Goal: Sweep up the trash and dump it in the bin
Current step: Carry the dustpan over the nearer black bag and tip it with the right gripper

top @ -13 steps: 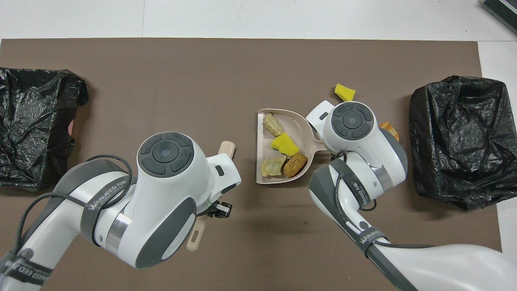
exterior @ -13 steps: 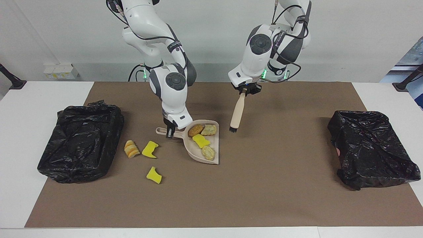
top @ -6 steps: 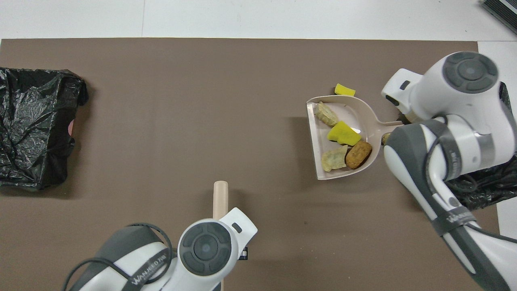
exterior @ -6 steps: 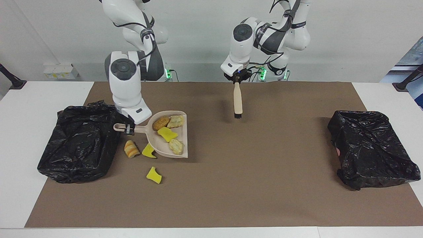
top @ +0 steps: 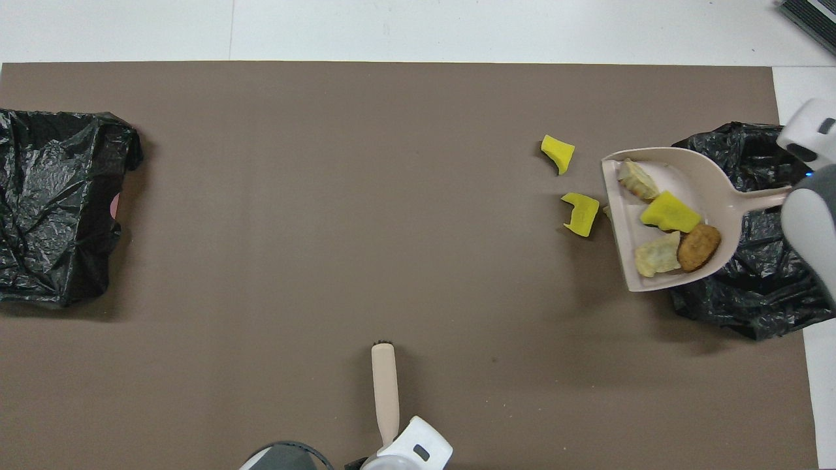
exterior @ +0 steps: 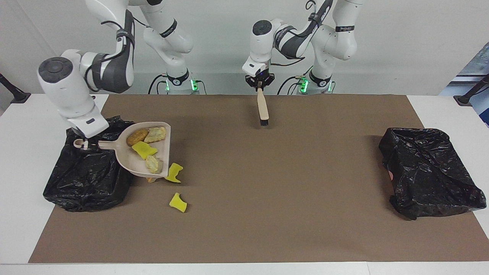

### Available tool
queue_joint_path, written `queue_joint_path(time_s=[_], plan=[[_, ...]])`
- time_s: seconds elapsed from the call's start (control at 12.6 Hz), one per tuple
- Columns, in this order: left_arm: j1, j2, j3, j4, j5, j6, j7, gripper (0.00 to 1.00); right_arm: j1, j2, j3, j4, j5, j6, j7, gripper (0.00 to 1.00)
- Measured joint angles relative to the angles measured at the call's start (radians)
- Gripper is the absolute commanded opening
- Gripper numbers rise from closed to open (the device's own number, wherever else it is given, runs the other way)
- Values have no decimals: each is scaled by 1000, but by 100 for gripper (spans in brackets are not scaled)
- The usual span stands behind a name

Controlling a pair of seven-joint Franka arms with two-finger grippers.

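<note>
While the right claw (exterior: 85,143) stays clamped on the handle of the beige dustpan (exterior: 126,157), the pan hangs raised over the edge of the black bin bag (exterior: 86,179) at the right arm's end of the surface.

Trash, in the dustpan: four pieces — a brown bread-like lump (exterior: 137,136), a pale green-topped piece (exterior: 157,134), a yellow sponge piece (exterior: 144,149), and another pale lump (exterior: 153,164) near the pan's open lip.

Trash, on the brown mat (exterior: 267,183): two yellow sponge scraps, one (exterior: 174,172) just beside the pan's lip, the other (exterior: 178,202) farther from the robots; a tan-orange scrap (exterior: 150,179) shows only as a sliver under the pan.

Left claw (exterior: 259,84): closed on the handle of the beige brush (exterior: 262,109), which hangs bristles-down over the mat's middle, near the robots.

Second black bin bag (exterior: 429,172): at the left arm's end.
</note>
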Motion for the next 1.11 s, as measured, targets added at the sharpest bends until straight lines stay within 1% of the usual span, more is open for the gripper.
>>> queue_joint_path(time_s=[0.16,0.32,0.4,0.55,0.71,0.79,0.87,0.95,1.11], plan=[[-21,-1,0,-35,0,30,-8,0,-92,0,-1,14,1,8,-100,0],[-21,-6,3,-43,0,31,-7,0,-157,0,-4,41,-11,10,-175,0],[-21,-10,4,-46,-1,31,-4,0,-170,-1,-10,51,-57,19,-185,0],[-22,-13,4,-47,-25,31,6,0,-174,-3,-13,54,-201,77,-159,0],[-30,-11,3,-52,-56,31,14,0,-169,-10,-7,31,-375,123,-51,0],[-32,-11,1,-54,-61,31,14,0,-161,-23,-5,0,-456,143,27,0],[-33,-11,1,-56,-64,31,16,22,-152,-47,-3,-50,-538,164,118,0],[-33,-11,1,-57,-65,31,25,25,-134,-78,-1,-109,-614,177,207,0],[-33,-10,2,-59,-66,31,53,29,-94,-130,1,-185,-715,180,290,0]])
